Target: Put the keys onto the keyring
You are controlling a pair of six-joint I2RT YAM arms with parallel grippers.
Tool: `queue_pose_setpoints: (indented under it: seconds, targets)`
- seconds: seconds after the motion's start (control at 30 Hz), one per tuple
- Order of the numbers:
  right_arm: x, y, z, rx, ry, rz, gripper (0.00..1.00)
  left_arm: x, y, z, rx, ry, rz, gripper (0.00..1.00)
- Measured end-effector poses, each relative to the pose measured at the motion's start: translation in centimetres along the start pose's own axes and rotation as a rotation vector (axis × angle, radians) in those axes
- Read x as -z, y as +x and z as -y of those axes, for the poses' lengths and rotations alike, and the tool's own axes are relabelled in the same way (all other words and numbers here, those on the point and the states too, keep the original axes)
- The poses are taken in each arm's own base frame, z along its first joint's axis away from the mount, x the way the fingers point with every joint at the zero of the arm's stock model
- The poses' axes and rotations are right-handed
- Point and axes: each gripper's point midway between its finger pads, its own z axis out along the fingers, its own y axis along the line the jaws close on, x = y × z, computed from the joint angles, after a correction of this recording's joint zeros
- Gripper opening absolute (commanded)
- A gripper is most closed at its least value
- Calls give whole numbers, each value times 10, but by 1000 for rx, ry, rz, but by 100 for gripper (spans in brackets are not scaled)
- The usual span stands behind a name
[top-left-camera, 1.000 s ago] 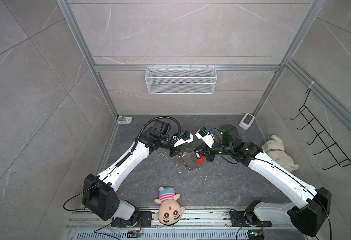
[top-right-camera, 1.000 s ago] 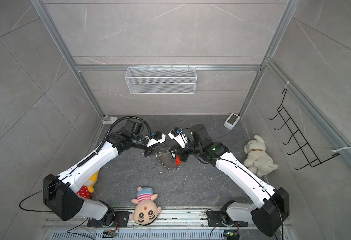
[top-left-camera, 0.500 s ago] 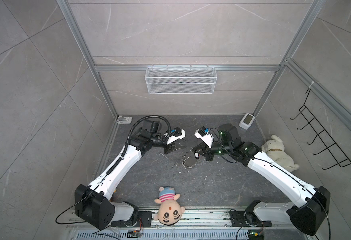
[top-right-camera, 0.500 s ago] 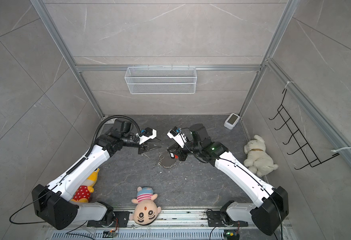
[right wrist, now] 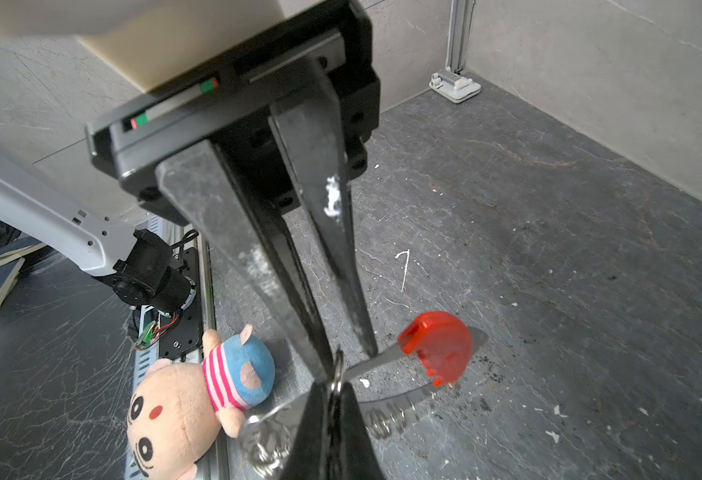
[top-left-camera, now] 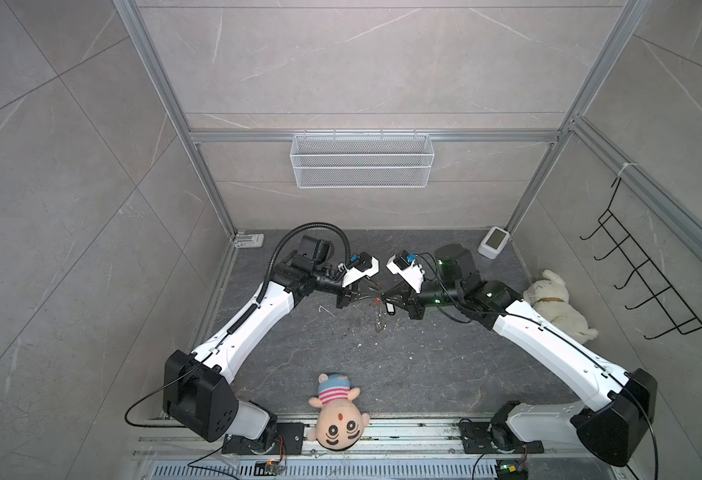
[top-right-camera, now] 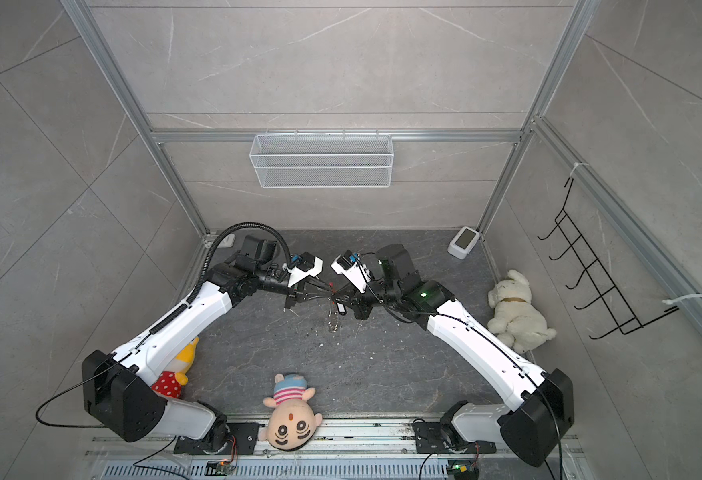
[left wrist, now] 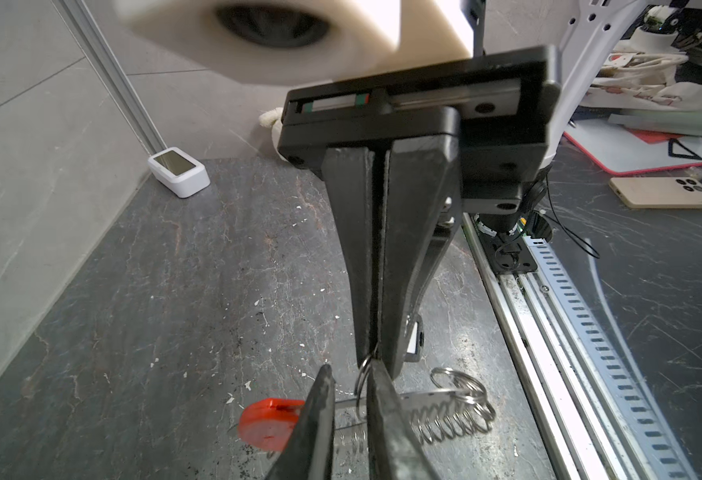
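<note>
My right gripper (right wrist: 334,386) is shut on a small silver ring (right wrist: 337,370) at its tip. The keys (left wrist: 413,340), a small dark piece with a pale patch, dangle just behind those fingers and show in both top views (top-left-camera: 390,307). My left gripper (left wrist: 351,365) meets the right gripper (top-left-camera: 386,296) tip to tip, its jaws a narrow gap apart with that ring between them. The keyring (left wrist: 457,399), an oval metal loop with a red segment (left wrist: 270,424) and several rings, sits right below both tips. I cannot tell whether it rests on the table.
A striped-shirt plush doll (top-left-camera: 337,411) lies at the front rail. A white plush dog (top-left-camera: 557,303) lies on the right and a yellow-red plush (top-right-camera: 174,370) under the left arm. A thin white bent wire (top-left-camera: 325,309) lies left of the grippers, a small white device (top-left-camera: 494,242) back right.
The left gripper, pulled back leftward half a second ago, has returned to the right gripper's tip with narrower jaws. The keyring, an open oval from above before, now looks edge-on. The right arm barely moved.
</note>
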Motion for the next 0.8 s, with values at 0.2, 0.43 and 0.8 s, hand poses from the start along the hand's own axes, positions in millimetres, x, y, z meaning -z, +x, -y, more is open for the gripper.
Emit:
queue_pose_setpoints:
  seconds: [0.2,0.43,0.8]
  targets:
    - [0,1,2,-2,14,-6,0,-2,2,2,34,32,-1,11]
    - [-1,3,0,-4,11,-15,0,-2,4,5,52,43,-7,18]
    - [-1,4,-1,-22,13,-24,0,-2,6,7,67,53,-11,8]
